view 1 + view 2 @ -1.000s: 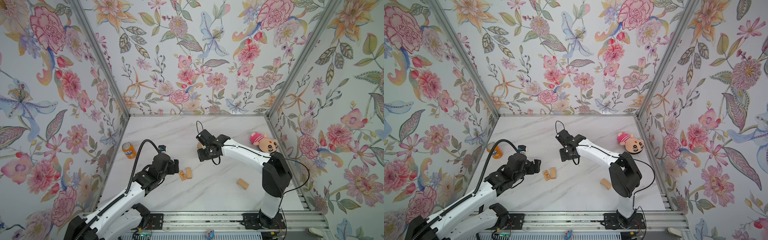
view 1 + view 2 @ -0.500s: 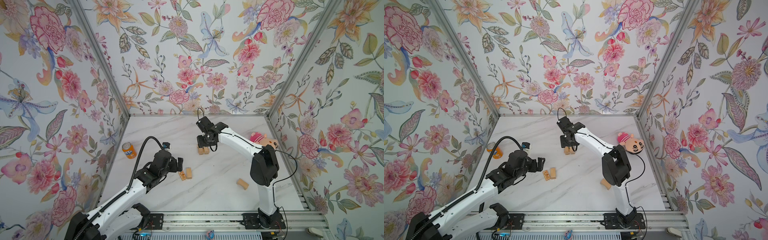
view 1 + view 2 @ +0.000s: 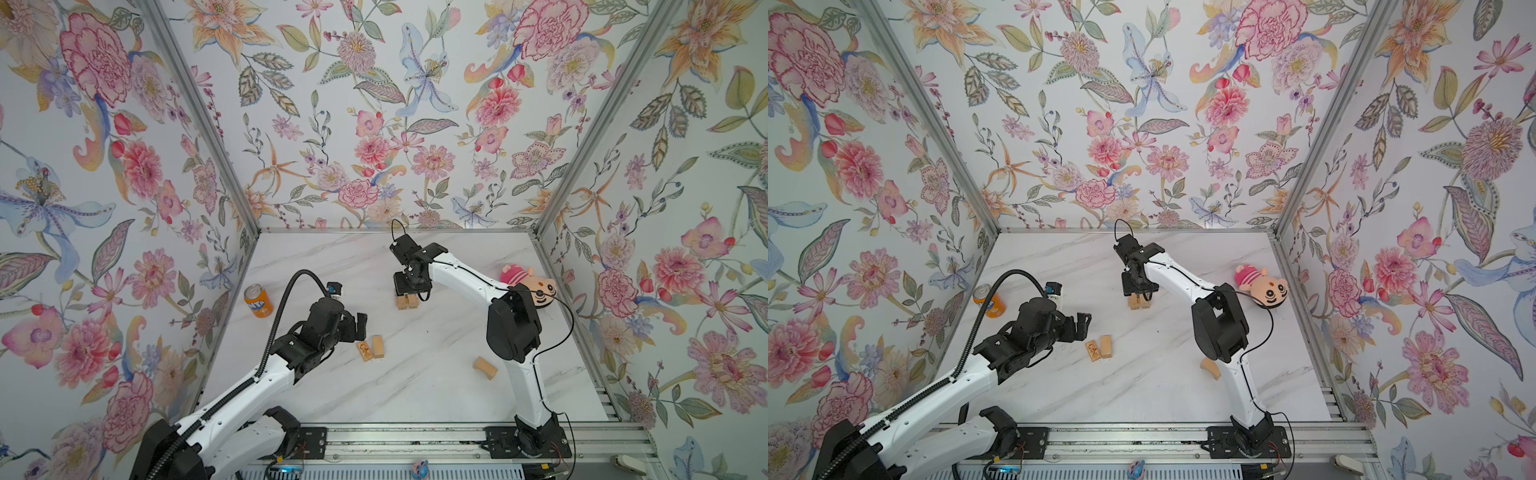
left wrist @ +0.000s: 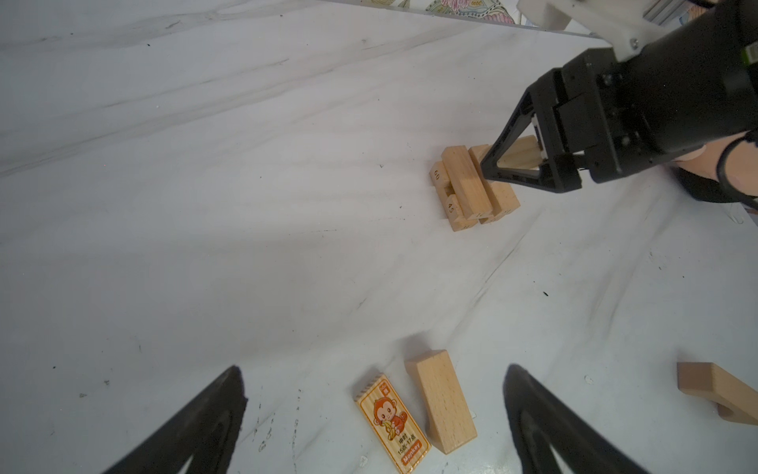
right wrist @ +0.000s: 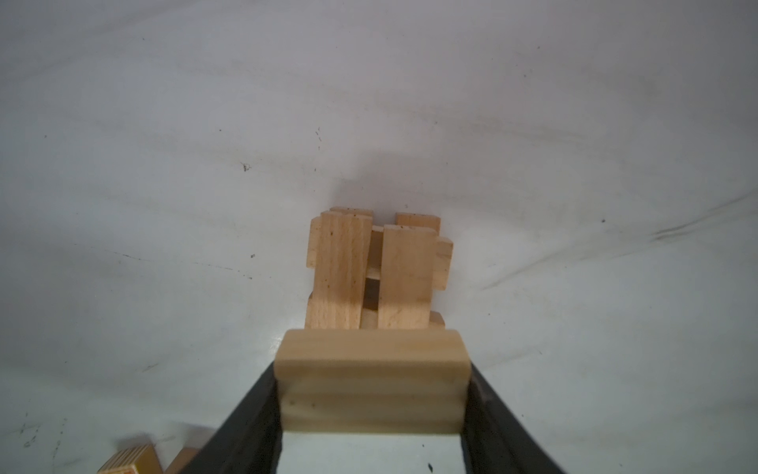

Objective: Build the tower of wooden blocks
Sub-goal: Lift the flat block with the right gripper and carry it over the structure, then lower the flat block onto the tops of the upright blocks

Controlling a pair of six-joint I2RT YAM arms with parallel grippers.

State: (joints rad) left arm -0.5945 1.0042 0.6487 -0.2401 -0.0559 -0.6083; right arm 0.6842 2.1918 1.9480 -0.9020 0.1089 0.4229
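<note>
Right gripper (image 3: 409,291) hovers above the tower (image 3: 406,303); printed block (image 3: 365,352) lies well apart.

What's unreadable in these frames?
- Tower top layers: both top views, under the right gripper.
- Curved block: a top view, partly behind right arm; left wrist view, cut by edge.
- Held block, contact with tower: right wrist view, unclear.
- Left gripper: left wrist view, jaws cut by frame edge.

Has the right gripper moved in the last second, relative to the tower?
Yes. In both top views the right gripper, shut on a wood block, has shifted toward the back wall; the tower, which it mostly hid, now shows in front of it.
</note>
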